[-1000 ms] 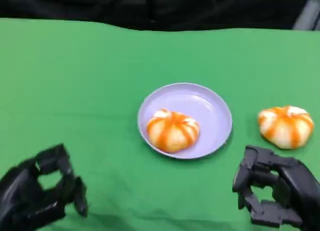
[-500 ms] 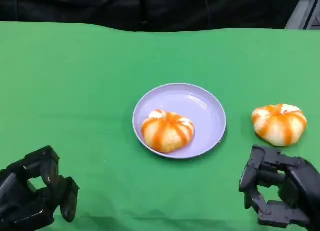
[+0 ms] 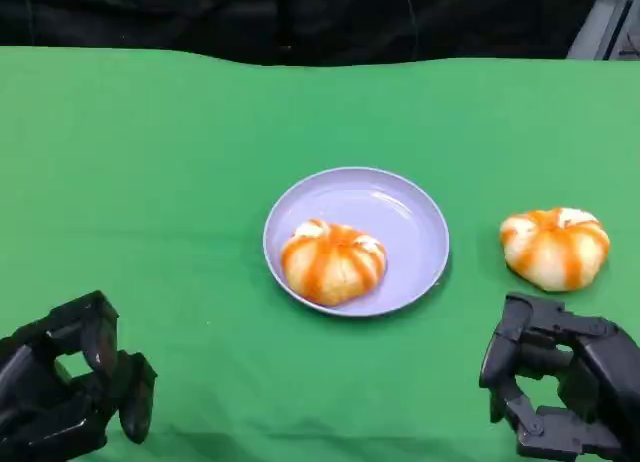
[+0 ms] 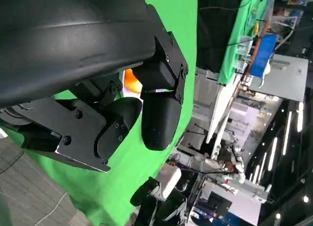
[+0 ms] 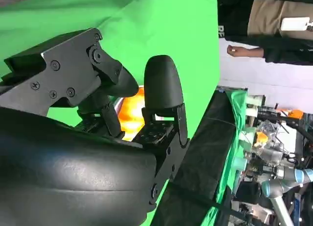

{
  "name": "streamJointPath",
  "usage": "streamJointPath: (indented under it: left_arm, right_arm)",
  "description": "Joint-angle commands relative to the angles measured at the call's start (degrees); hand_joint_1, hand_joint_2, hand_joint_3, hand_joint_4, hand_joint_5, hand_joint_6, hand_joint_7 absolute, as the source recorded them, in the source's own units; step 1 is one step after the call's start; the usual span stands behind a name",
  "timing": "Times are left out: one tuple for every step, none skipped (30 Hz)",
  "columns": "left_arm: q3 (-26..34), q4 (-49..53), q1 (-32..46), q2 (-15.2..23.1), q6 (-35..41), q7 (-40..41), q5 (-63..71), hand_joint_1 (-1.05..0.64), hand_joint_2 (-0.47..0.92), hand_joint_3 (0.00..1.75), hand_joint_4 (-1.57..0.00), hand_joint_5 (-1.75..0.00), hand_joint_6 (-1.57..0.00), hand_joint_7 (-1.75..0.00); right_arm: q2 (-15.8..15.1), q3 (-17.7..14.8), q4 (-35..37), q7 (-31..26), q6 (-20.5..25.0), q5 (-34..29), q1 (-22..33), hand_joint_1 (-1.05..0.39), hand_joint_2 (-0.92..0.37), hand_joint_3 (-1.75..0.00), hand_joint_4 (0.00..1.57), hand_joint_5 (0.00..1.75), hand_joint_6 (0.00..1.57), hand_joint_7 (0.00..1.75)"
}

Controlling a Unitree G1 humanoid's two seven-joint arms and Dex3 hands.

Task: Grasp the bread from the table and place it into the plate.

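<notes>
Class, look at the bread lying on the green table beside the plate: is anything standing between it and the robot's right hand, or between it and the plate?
Nothing visible does. Bare green cloth separates the right hand from the bread on the table, and the same between that bread and the plate. The plate already holds another bread on its near left side.

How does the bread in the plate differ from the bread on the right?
The bread in the plate sits inside the purple plate, left of centre; the bread on the right lies on the bare green table, just beyond the right hand. Both are round, pale, orange-striped and untouched.
</notes>
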Motion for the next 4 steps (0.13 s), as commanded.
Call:
streamJointPath:
  left_arm:
    - [0.45, -0.61, -0.36, 1.25, 0.56, 1.5, 0.53, -0.01, 0.6, 1.24, -0.97, -1.75, -0.77, -1.75]
    - [0.46, -0.68, -0.36, 1.29, 0.56, 1.63, 0.6, -0.01, 0.61, 1.24, -0.97, -1.75, -0.77, -1.75]
    - [0.43, -0.7, -0.36, 1.32, 0.53, 1.7, 0.61, -0.01, 0.61, 1.24, -0.97, -1.75, -0.77, -1.75]
    - [0.47, -0.54, -0.41, 1.29, 0.3, 1.5, 0.52, -0.01, 0.61, 1.24, -0.98, -1.75, -0.77, -1.75]
  right_arm:
    - [-0.73, -0.81, -1.01, 0.02, 0.71, 0.69, 0.41, 0.03, -0.59, -1.12, 0.77, 1.75, 0.77, 1.48]
    - [-0.73, -0.82, -1.04, 0.02, 0.79, 0.7, 0.41, 0.03, -0.6, -1.12, 0.77, 1.75, 0.76, 1.48]
    - [-0.72, -0.82, -1.02, 0.0, 0.74, 0.65, 0.41, 0.03, -0.6, -1.11, 0.77, 1.75, 0.76, 1.48]
    - [-0.69, -0.82, -0.85, -0.05, 0.29, 0.48, 0.39, 0.03, -0.59, -1.11, 0.77, 1.75, 0.76, 1.48]
